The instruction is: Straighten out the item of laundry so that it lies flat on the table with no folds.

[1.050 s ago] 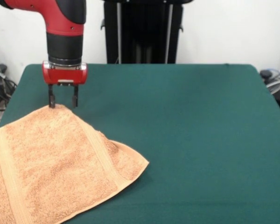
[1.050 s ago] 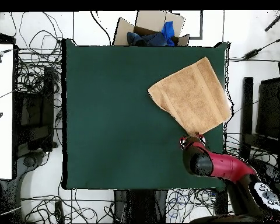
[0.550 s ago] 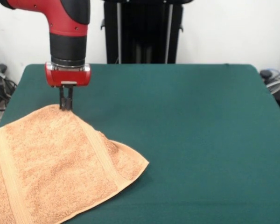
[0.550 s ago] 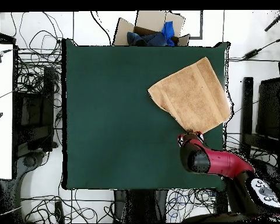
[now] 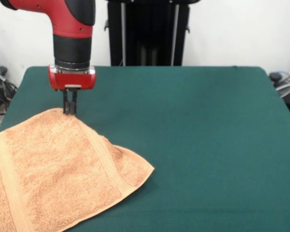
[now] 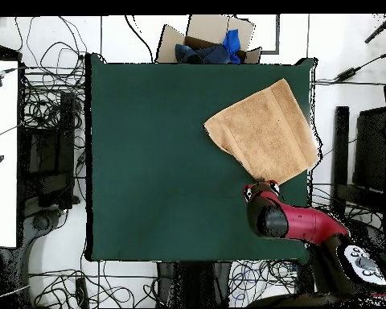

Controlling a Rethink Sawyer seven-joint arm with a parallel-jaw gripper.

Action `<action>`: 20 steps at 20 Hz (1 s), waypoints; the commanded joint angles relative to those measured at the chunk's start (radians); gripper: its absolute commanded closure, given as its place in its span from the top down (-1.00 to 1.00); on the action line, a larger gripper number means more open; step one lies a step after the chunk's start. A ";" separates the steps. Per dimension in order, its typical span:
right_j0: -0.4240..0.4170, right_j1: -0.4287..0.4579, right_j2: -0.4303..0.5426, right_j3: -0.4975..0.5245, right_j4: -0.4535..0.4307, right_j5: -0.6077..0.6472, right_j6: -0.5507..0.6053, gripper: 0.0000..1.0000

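Note:
The item of laundry (image 5: 53, 169), a tan terry towel with flat woven bands, lies on the green table (image 5: 193, 135) at the near left. It runs out of the picture at the left and bottom, and its right side looks doubled over along a band. My gripper (image 5: 69, 112) stands upright at the towel's far corner, its fingers pressed together on the cloth's edge. From above, the towel (image 6: 264, 129) lies by one table corner, partly over the table's edge, with the gripper (image 6: 264, 183) at the corner nearest the arm.
A cardboard box (image 6: 204, 42) holding blue cloth sits beyond the table's edge in the overhead view. Cables lie on the floor all round the table (image 6: 164, 161). A black stand (image 5: 147, 34) rises behind the table's far edge.
The fingers, open and astride the towel's corner a second ago, have come together on it. The gripper has shifted slightly to the right in the front view. The towel has not moved.

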 commanded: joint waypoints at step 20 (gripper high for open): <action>0.144 0.124 -0.061 -0.151 0.004 -0.069 0.165 -1.00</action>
